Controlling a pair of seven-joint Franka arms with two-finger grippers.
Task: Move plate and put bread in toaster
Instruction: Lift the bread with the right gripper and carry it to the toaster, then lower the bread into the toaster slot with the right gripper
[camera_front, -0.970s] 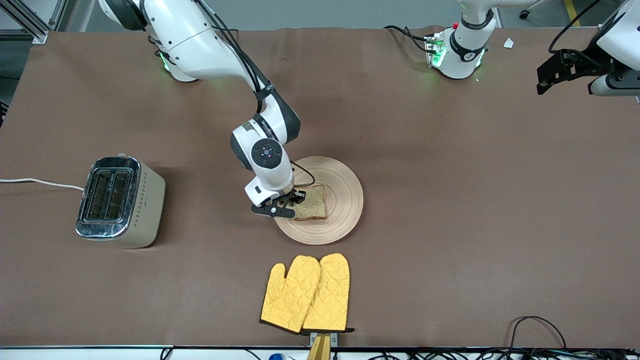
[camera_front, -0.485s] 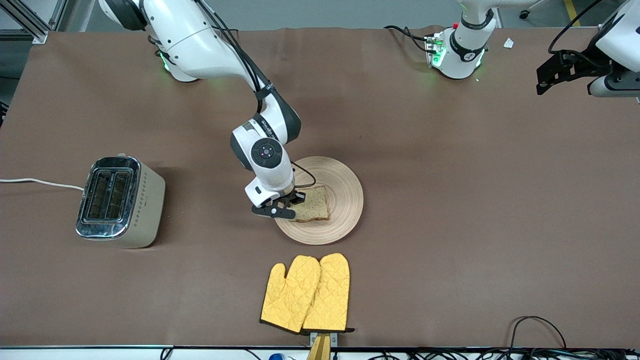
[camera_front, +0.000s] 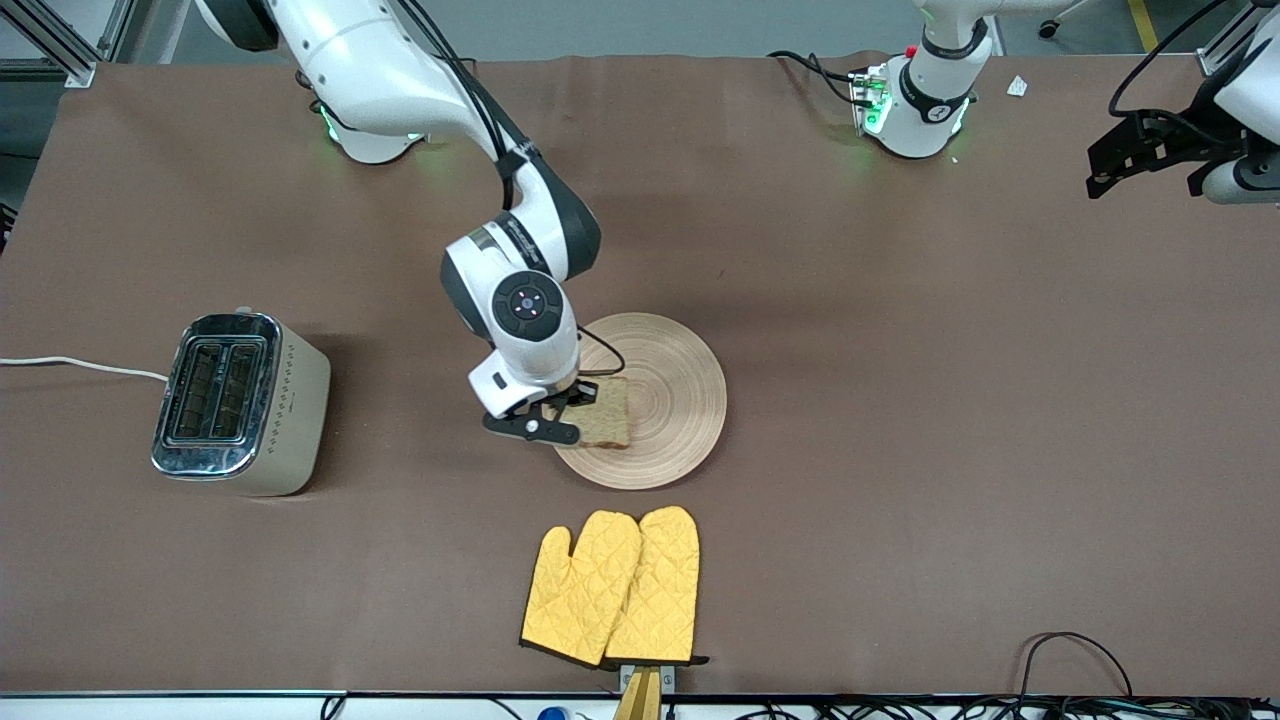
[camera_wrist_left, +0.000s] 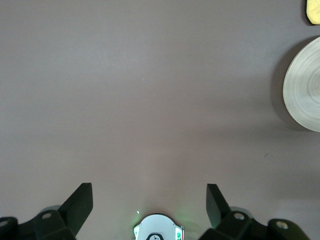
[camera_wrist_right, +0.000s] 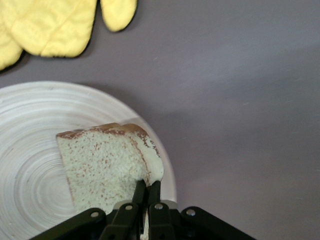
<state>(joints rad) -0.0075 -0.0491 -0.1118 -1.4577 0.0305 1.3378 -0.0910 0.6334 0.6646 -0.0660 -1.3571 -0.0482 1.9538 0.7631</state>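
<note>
The pale wooden plate lies near the table's middle. My right gripper is shut on one edge of the speckled bread and holds it tilted just above the plate's rim toward the right arm's end. In the right wrist view the fingers pinch the bread over the plate. The toaster stands toward the right arm's end of the table, slots up, with its white cord. My left gripper is open and waits high over the left arm's end; its wrist view shows the plate's edge.
Two yellow oven mitts lie nearer the front camera than the plate; they also show in the right wrist view. Bare brown table lies between plate and toaster. Cables run along the front edge.
My right gripper has closed on the bread's edge, lifted it off the plate and carried it a little toward the toaster. The left gripper has shifted slightly.
</note>
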